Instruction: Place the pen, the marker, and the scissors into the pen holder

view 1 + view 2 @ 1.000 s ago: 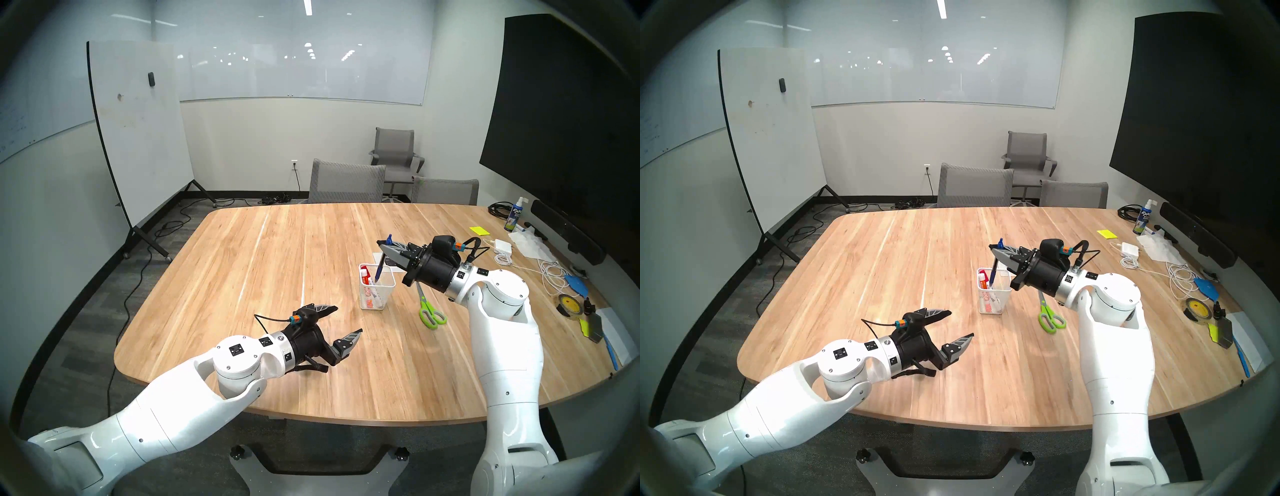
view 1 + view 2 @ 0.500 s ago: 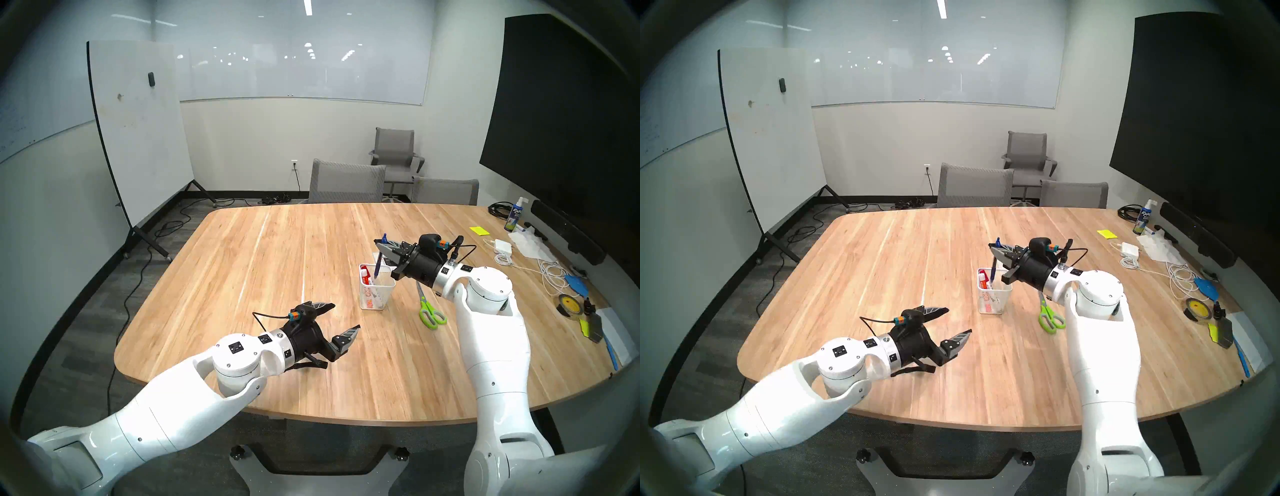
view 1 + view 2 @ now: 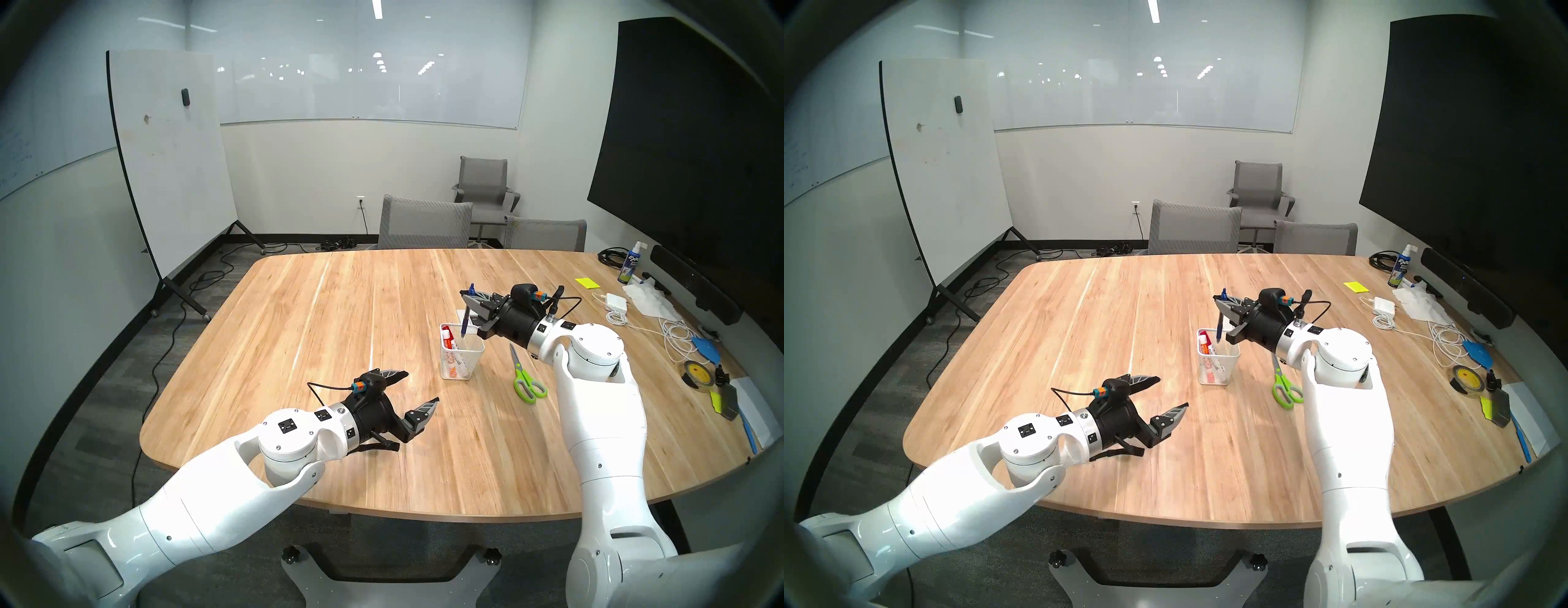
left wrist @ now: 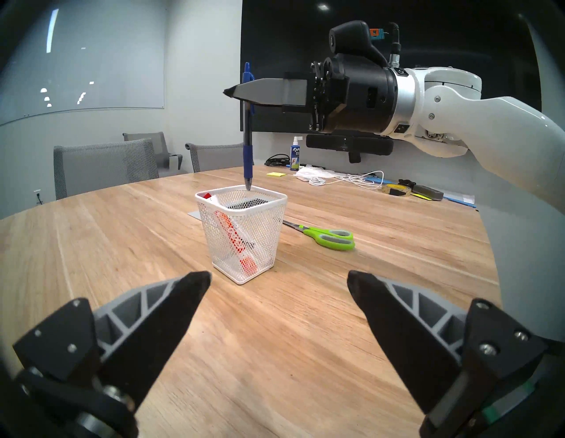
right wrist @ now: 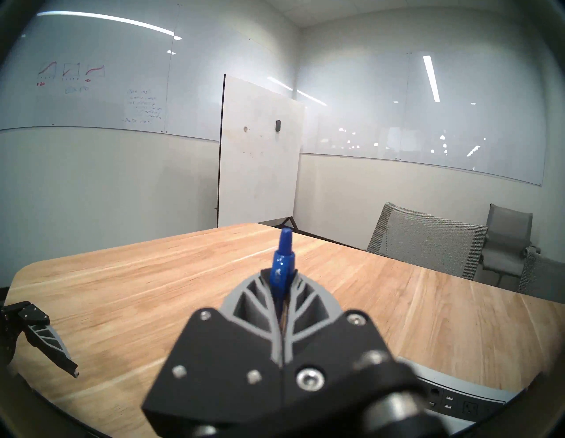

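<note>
Right now I'm idling my left fingers (image 4: 279, 293) on the near left, spread wide and holding nothing, low over the surface (image 3: 322, 322) and well apart from the work.

Moving across to the pen holder (image 4: 241, 232): it's standing upright mid-surface with a red-capped marker (image 4: 237, 238) already leaning inside. My right fingers (image 4: 244, 91) are clamping the pen (image 4: 248, 156) near its top, hanging it almost plumb, its tip hovering right at the far rim. For a clean drop I'm judging it needs nudging toward the cup's centre and lowering past the rim before I let go, or the tip could catch the mesh edge.

Further right, the scissors (image 3: 526, 373) are lying flat beside the holder, untouched. Open wood is surrounding the cup; clutter is sitting far right, well clear.
</note>
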{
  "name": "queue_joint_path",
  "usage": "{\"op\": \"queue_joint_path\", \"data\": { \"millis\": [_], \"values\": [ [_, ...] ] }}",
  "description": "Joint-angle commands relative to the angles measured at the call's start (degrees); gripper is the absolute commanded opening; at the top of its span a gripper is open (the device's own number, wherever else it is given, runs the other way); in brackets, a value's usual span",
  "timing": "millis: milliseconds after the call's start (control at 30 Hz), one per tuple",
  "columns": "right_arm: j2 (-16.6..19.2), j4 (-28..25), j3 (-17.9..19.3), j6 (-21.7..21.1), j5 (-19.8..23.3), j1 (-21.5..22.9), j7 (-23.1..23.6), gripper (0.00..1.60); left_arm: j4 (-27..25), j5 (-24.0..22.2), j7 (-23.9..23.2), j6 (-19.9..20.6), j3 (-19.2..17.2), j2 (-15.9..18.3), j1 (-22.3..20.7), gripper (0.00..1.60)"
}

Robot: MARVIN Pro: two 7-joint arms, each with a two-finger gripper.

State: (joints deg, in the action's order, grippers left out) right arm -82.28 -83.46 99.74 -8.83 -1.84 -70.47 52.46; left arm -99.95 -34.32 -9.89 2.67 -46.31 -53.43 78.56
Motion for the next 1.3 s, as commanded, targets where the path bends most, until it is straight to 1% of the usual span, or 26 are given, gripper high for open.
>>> {"op": "queue_joint_path", "data": {
  "millis": [0, 233, 300, 467, 667, 733, 967, 1267],
  "values": [
    [0.2, 0.3, 0.0, -0.1, -0.2, 1.5, -0.1, 0.00, -1.6, 0.0, -0.3, -0.4, -0.3, 0.0, -0.5, 1.60],
    [0.6, 1.2, -0.7, -0.7, -2.1, 1.4, -0.7, 0.00, -1.8, 0.1, -0.5, 0.0, -0.2, 0.0, -0.7, 1.60],
    [0.8, 1.7, -1.3, -1.0, -3.4, 1.6, -1.1, 0.00, -1.9, 0.0, -0.6, 0.2, -0.2, 0.0, -0.7, 1.60],
    [0.9, 2.2, -1.6, -1.2, -4.0, 1.7, -1.2, 0.00, -2.0, 0.1, -0.7, 0.4, -0.2, -0.1, -0.9, 1.60],
    [1.4, 2.3, -2.7, -2.4, -6.3, 1.7, -1.6, 0.00, -2.0, 0.1, -0.8, 0.6, -0.1, -0.1, -1.1, 1.60],
    [1.3, 2.7, -2.8, -2.2, -6.5, 1.8, -1.7, 0.00, -2.0, 0.1, -0.9, 0.6, -0.1, -0.2, -1.2, 1.60],
    [1.3, 3.1, -3.7, -3.9, -8.3, 2.0, -2.2, 0.00, -1.9, 0.1, -0.9, 0.5, -0.1, -0.3, -1.1, 1.60],
    [1.4, 3.0, -4.2, -5.5, -9.3, 2.1, -2.0, 0.00, -1.8, 0.2, -0.9, 0.0, 0.0, -0.4, -0.8, 1.60]
  ]
}}
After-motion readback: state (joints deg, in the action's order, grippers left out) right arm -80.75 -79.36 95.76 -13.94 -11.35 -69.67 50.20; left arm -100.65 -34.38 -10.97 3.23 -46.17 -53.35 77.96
